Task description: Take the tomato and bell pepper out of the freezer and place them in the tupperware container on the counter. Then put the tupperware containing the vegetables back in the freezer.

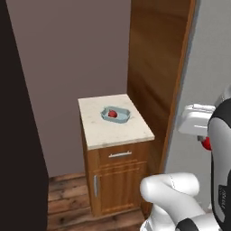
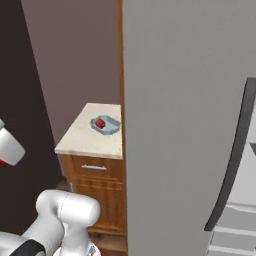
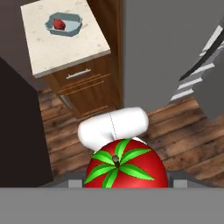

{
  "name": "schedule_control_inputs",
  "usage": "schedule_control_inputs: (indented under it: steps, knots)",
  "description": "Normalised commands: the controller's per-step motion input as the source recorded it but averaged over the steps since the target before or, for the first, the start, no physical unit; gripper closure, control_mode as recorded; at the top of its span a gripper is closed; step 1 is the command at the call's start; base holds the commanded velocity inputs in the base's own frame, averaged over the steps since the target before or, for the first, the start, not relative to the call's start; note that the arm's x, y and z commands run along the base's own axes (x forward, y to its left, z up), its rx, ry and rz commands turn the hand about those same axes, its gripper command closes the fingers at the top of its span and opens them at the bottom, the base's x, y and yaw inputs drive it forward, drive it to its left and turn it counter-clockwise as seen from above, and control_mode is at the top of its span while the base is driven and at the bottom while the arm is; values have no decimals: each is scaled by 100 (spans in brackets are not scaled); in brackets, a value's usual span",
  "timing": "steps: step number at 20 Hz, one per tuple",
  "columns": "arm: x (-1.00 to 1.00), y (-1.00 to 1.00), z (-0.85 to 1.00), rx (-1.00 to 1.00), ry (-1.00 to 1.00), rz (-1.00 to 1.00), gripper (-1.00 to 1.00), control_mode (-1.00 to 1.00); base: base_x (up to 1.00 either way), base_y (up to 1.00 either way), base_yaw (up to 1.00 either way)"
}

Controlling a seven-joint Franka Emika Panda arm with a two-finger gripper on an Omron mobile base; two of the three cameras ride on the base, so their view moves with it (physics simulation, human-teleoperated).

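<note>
My gripper (image 3: 127,177) is shut on a round red tomato (image 3: 126,168) with a green star-shaped leaf top, close to the hand camera and high above the wooden floor. The same tomato (image 1: 206,143) peeks out under my white hand beside the grey freezer (image 1: 207,54) door. On the beige counter (image 1: 113,133) sits the light blue-grey tupperware container (image 1: 125,118). A small red piece lies in it, the bell pepper (image 1: 113,114), also seen as the bell pepper (image 3: 59,24) from the hand. The counter stands well apart from my gripper.
The closed freezer door (image 2: 180,125) with its dark vertical handle (image 2: 235,150) stands right of the counter (image 2: 85,142). Pale inner shelves (image 2: 235,225) show past it. A tall wooden panel (image 1: 153,67) separates counter and freezer. A dark wall (image 1: 18,135) bounds the left.
</note>
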Motion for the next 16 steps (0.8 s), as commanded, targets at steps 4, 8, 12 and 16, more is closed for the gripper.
schedule_control_inputs:
  steps: [4,8,12,16]
  knots:
    - [0,0,0,0,0,0,100,100,91,61,-5]
    - [0,0,0,0,0,0,100,100,100,31,-9]
    - [0,0,0,0,0,0,100,100,100,10,-13]
    - [92,0,-41,0,10,-14,100,-100,0,0,0]
